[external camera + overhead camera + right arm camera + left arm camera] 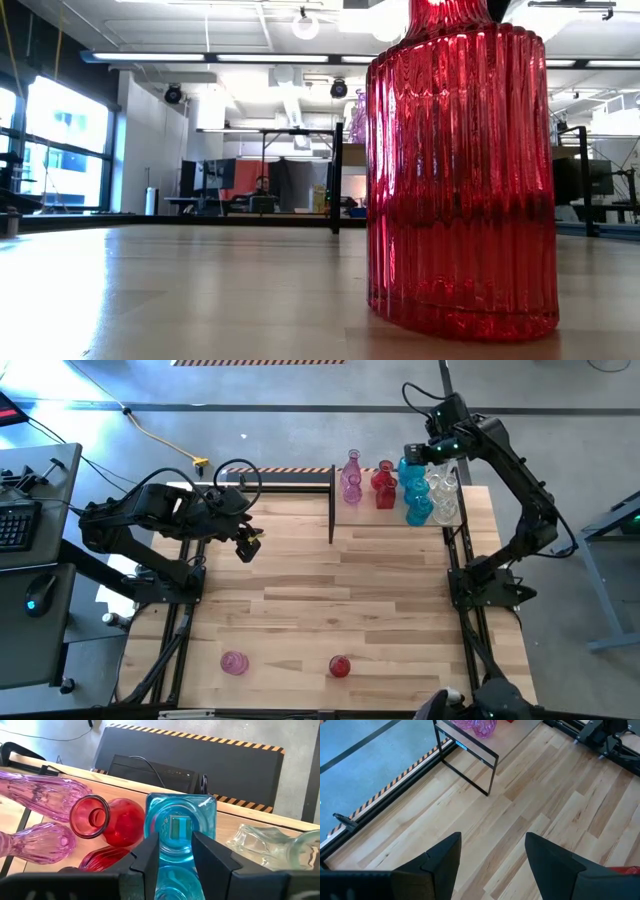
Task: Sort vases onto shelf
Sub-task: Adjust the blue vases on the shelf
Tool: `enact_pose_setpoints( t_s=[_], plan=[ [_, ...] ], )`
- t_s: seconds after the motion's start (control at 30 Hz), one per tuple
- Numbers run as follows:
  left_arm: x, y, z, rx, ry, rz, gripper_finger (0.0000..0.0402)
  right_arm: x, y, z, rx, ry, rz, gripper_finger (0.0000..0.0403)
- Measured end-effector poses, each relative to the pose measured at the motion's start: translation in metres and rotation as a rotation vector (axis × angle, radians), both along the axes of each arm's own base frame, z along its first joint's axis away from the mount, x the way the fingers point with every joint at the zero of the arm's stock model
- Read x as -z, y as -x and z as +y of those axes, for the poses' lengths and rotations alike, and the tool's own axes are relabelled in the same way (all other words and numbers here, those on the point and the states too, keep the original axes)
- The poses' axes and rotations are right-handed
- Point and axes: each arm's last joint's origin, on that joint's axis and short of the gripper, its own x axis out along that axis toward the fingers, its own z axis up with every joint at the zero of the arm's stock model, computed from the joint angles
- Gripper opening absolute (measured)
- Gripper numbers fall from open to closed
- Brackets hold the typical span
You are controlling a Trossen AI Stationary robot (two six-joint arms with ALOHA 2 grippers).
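Red vase (462, 170) fronts low view; right gripper (175, 851) straddles blue vase (181, 827).

Left end effector (247, 546) hovers, fingers parted — right end effector (412, 457) reaches far, also parted.

You will find no text, label, brand, number or sign that can be read in any view: nothing legible on the vases, the shelf, the arms, the tabletop or the room behind.
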Motion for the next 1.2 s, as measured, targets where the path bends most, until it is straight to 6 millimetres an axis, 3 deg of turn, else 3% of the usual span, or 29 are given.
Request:
enact_pose_setpoints(
  t_s=[0.9,1.2],
  plan=[
    [0.000,0.000,0.000,0.001,0.000,0.000,0.0211,0.000,0.000,0.000,0.024,-0.004,-0.010,0.0112],
    [0.000,0.000,0.000,0.000,0.000,0.000,0.0211,-0.017,0.003,0.002,0.036,0.045,-0.020,0.0112]
  ],
)
